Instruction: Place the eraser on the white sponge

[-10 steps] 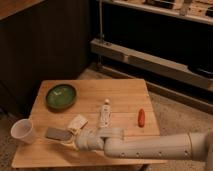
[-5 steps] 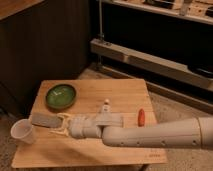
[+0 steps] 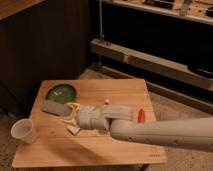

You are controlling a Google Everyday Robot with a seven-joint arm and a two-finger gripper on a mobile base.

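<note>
The eraser [image 3: 52, 107], a flat grey-brown block, is held at the tip of my gripper [image 3: 66, 111], which is shut on its right end. It hangs above the left part of the wooden table [image 3: 100, 147], just in front of the green plate. The white sponge [image 3: 73, 129], a small cream block, lies on the table just below and right of the gripper. My wrist hides most of it. My arm reaches in from the lower right across the table.
A green plate [image 3: 60, 92] lies at the back left. A white cup [image 3: 24, 131] stands near the left edge. A white tube's cap [image 3: 106, 101] shows behind my arm. A red object [image 3: 141, 116] lies to the right. Metal shelving stands behind the table.
My gripper has lifted the eraser off the table and carried it up and toward the green plate. The sponge has stayed in place.
</note>
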